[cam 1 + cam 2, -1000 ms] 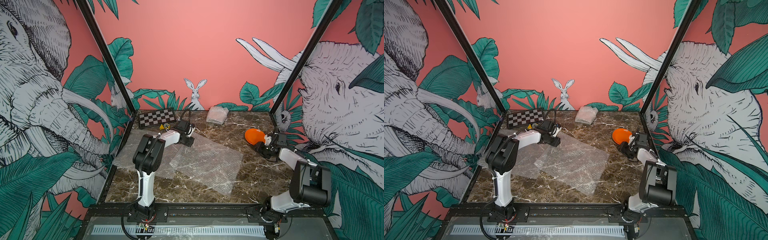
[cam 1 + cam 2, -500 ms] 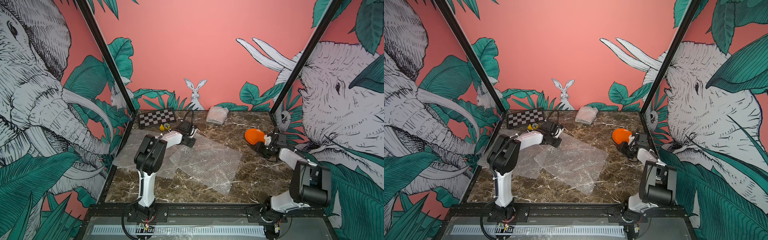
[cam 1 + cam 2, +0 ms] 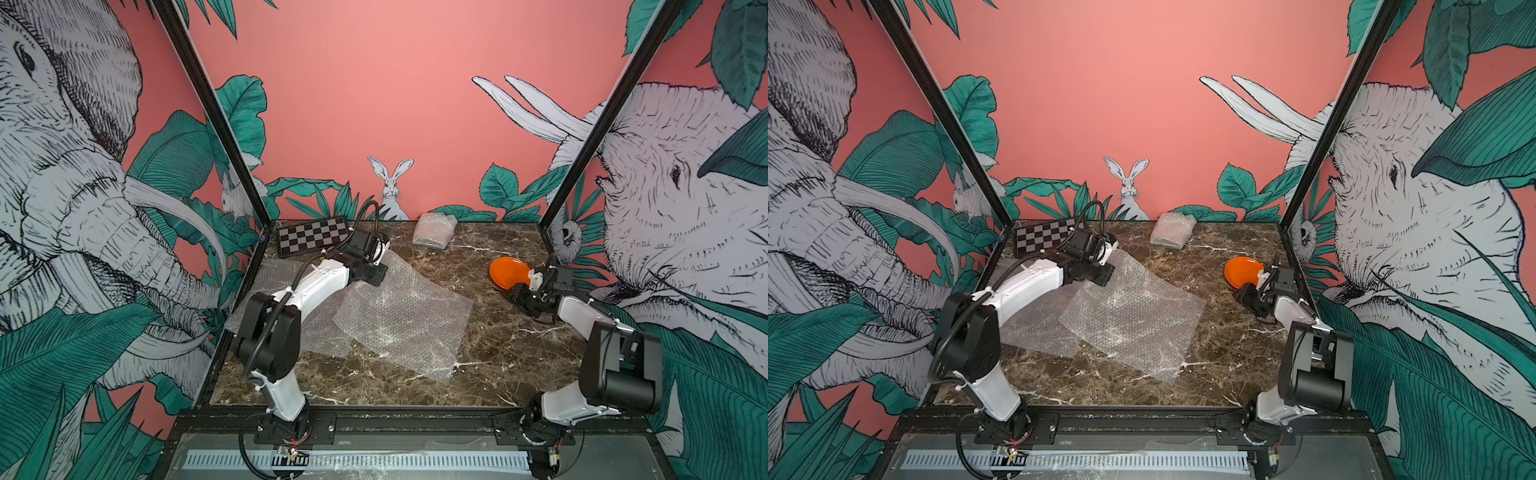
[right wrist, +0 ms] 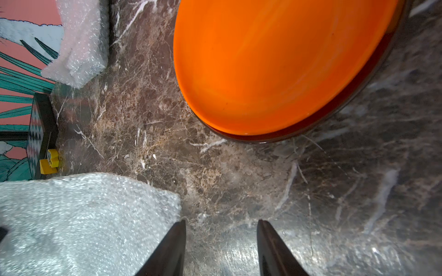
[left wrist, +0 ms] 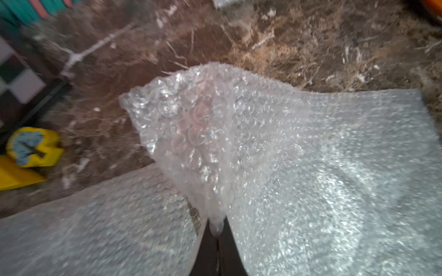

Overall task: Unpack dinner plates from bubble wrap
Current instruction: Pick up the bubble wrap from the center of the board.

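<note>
Along the rear left edge of the marble table (image 3: 498,353), a checkered board (image 3: 312,240) lies flat, with a small yellow block (image 5: 31,148) just beside it. Next to the board, the left gripper (image 5: 216,228) has its jaws pressed together on a corner of a bubble wrap sheet (image 3: 407,316). In the left wrist view the pinched corner rises off the marble, while the rest of the sheet lies spread across the middle of the table. A second sheet (image 3: 266,276) lies flat beneath the left arm, overlapped by the first. Against the back wall sits a folded bubble wrap bundle (image 3: 434,230); what it holds cannot be made out. Toward the right, the orange plate (image 3: 509,272) lies unwrapped on the marble. Just beside it, the right gripper (image 4: 221,223) hovers with its jaws partly apart, gripping nothing.
</note>
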Robot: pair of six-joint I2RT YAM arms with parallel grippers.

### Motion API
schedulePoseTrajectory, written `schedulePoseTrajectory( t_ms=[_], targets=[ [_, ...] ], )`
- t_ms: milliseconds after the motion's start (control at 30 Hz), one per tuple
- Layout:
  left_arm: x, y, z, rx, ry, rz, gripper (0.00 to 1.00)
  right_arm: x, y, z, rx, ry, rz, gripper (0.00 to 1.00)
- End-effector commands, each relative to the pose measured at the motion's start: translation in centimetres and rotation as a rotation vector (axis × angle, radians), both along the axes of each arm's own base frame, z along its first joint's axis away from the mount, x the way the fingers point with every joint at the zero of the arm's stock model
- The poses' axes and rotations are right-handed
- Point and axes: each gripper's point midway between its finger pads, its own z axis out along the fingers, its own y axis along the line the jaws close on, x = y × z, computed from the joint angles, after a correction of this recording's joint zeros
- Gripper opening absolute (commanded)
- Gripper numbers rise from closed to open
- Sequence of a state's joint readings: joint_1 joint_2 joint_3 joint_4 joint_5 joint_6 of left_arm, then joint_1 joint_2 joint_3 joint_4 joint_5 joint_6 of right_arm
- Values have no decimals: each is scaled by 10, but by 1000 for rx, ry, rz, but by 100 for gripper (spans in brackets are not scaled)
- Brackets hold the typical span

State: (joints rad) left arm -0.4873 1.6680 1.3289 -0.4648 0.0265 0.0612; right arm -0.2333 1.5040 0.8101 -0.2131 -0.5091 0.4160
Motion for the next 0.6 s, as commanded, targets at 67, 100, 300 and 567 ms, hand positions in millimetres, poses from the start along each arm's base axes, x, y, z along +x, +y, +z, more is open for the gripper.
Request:
schedulePoseTrajectory(
  t_ms=[67,100,300,567],
  targets=[
    [-13,51,30,155,-52,87,0,0,2,8,-7,-24,13,50],
    [-15,60,36,175,-64,100,0,0,2,8,-8,-26,14,51],
    [-21,112,65,272,-125,192,0,1,2,9,-5,-27,12,51],
    [-35,187,85,403,-130,338,0,2,3,10,-5,-30,15,51]
  ],
)
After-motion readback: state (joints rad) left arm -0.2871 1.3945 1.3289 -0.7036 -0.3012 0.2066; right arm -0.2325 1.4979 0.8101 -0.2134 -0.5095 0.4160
